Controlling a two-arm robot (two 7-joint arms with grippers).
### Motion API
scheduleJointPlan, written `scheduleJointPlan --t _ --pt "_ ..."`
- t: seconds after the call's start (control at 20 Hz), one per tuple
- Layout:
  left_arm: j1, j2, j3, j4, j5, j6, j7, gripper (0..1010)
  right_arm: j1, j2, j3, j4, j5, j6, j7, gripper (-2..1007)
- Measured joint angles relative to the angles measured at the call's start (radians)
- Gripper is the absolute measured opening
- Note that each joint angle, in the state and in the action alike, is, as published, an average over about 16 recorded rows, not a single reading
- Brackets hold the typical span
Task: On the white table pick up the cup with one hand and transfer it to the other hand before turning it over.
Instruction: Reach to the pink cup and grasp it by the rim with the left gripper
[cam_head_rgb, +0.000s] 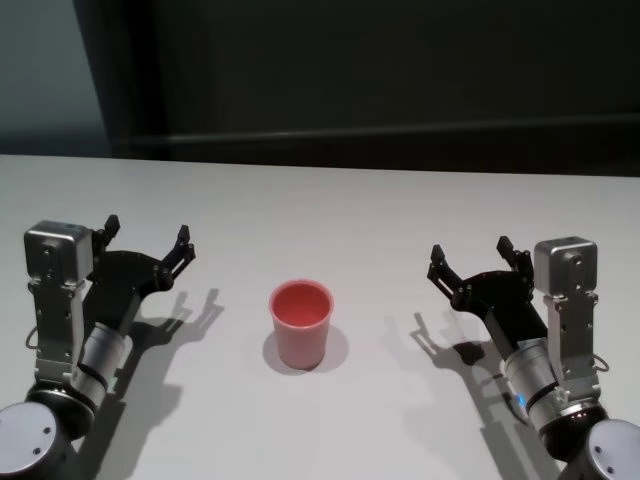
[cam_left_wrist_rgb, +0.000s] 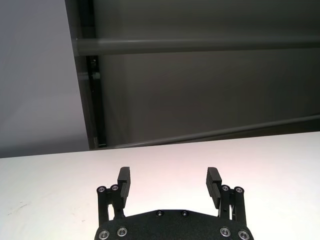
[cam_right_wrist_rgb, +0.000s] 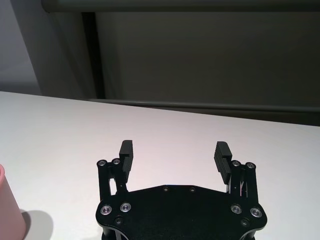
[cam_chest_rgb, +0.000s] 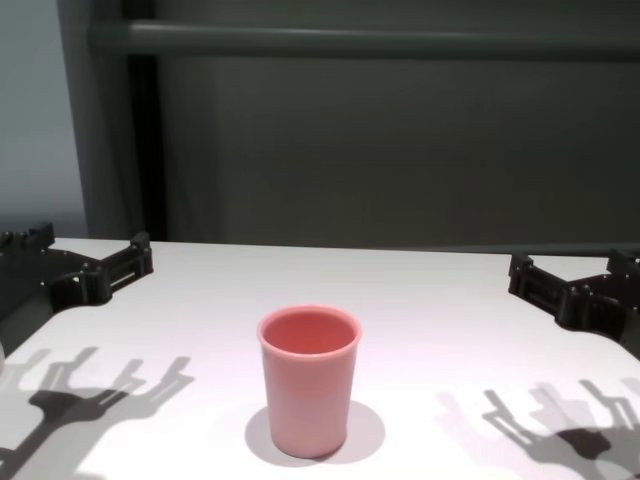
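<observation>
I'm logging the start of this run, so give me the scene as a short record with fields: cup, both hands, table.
cup: pink cup upright, mouth up, standing between the two hands
left hand: left hand open, empty, above the table, clear of the cup
right hand: right hand open, empty, clear of the cup
table: white table

The left gripper (cam_left_wrist_rgb: 169, 187) fills the near part of this view — a black plate studded with silver screws, its two ribbed fingers (cam_left_wrist_rgb: 124, 182) standing wide apart with nothing between them. Under and beyond them the white table (cam_left_wrist_rgb: 55, 197) runs to its far edge. Past that edge stands a dark wall crossed by a grey rail (cam_left_wrist_rgb: 200, 46) — and a paler panel (cam_left_wrist_rgb: 35, 75) beside it.
</observation>
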Motion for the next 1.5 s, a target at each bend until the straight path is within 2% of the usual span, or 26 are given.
scheduleJointPlan --t 1.5 --pt "0.000 0.000 0.000 0.000 0.000 0.000 0.000 1001 0.000 0.000 0.000 0.000 0.000 0.000 0.000 1002"
